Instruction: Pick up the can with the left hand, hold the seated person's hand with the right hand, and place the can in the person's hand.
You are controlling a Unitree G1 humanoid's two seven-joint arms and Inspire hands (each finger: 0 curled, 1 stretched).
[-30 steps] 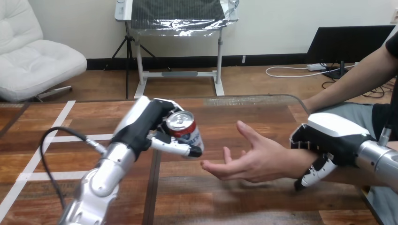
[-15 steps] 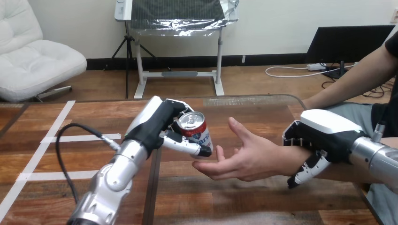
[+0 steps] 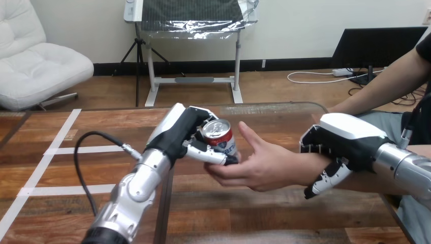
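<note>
A red and white can (image 3: 222,142) with a silver top is held upright above the table, my left hand (image 3: 183,136) curled round it from the left. The can's lower side rests against the palm of the person's hand (image 3: 259,163), which is held open on its side, thumb up, above the middle of the table. My right hand (image 3: 340,145) wraps over the person's wrist from the right, its fingers curled over the top and its thumb pointing down on the near side.
The wooden table (image 3: 213,213) has a dark seam running down its middle and white tape lines (image 3: 56,150) on its left part. The person's forearm (image 3: 376,91) comes in from the right edge.
My left hand has carried the can to the right until it meets the person's palm. My right hand and the person's hand have shifted left, toward the can.
</note>
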